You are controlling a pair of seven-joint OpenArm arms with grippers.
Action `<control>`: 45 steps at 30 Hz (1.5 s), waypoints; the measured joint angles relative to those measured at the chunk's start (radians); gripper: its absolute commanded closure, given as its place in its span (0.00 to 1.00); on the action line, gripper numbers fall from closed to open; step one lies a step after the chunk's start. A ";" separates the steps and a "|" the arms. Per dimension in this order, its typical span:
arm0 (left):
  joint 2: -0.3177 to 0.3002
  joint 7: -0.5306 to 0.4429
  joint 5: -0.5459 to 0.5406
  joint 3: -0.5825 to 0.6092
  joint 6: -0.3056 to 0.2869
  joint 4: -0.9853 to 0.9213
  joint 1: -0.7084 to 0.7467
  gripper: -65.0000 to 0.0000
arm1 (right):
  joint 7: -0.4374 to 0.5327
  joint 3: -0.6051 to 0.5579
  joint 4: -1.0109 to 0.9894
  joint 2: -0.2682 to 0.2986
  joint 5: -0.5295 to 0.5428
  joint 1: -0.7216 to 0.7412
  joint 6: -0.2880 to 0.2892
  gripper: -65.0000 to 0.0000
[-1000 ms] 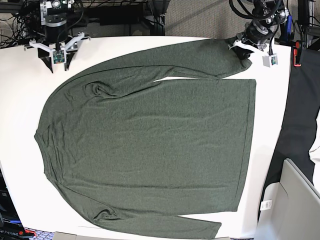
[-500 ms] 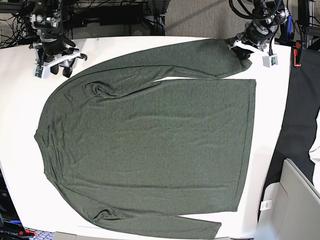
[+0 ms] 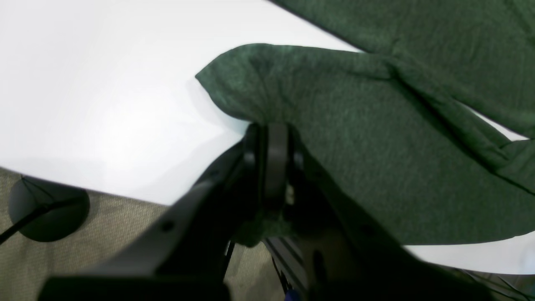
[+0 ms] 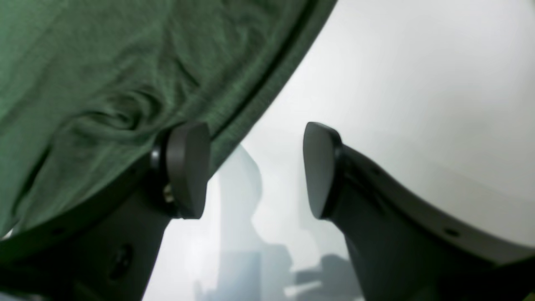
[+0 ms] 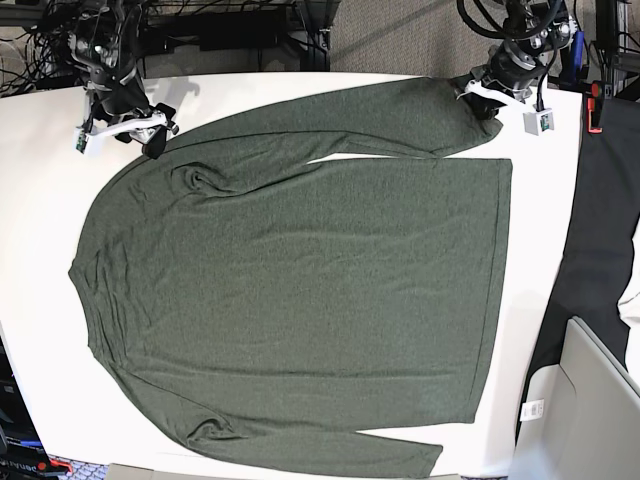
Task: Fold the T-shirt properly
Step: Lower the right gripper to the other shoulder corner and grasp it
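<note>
Fingers of the left gripper (image 3: 271, 163) are clenched on a sleeve cuff of the dark olive-green heathered knit T-shirt (image 5: 300, 290), which lies flat on the white table (image 5: 40, 190). Right gripper (image 4: 255, 167) fingers stand apart, one pad (image 4: 188, 167) above the shirt's edge; its underside is hidden.

My left tool (image 3: 267, 167) hides the sleeve cuff it pinches. In both wrist views the T-shirt (image 4: 104, 75) runs off frame, and I see it blurred.

Dark olive long-sleeved T-shirt (image 5: 300, 290), spread flat, sleeves outstretched, one cuff pinched
</note>
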 measured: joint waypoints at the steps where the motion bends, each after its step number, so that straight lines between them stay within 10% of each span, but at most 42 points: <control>1: -0.001 0.000 0.000 0.000 0.000 0.000 -0.001 1.00 | 0.010 0.000 -0.016 -0.003 -0.001 0.017 0.002 0.44; 10: 0.000 0.000 0.000 -0.001 0.000 0.000 0.000 1.00 | 0.074 0.004 -0.136 0.002 0.085 0.090 0.031 0.48; 23: 0.000 0.000 0.000 -0.001 0.000 0.000 0.000 1.00 | 0.051 0.004 -0.142 -0.012 0.086 0.111 0.012 0.84; 29: 0.000 0.000 0.000 -0.001 0.000 0.000 0.001 1.00 | -0.035 0.046 -0.144 -0.012 0.163 0.097 0.182 0.88; 45: -0.032 0.000 0.000 -0.001 -0.001 0.061 0.031 1.00 | -0.127 0.217 0.078 0.035 0.223 -0.017 0.290 0.95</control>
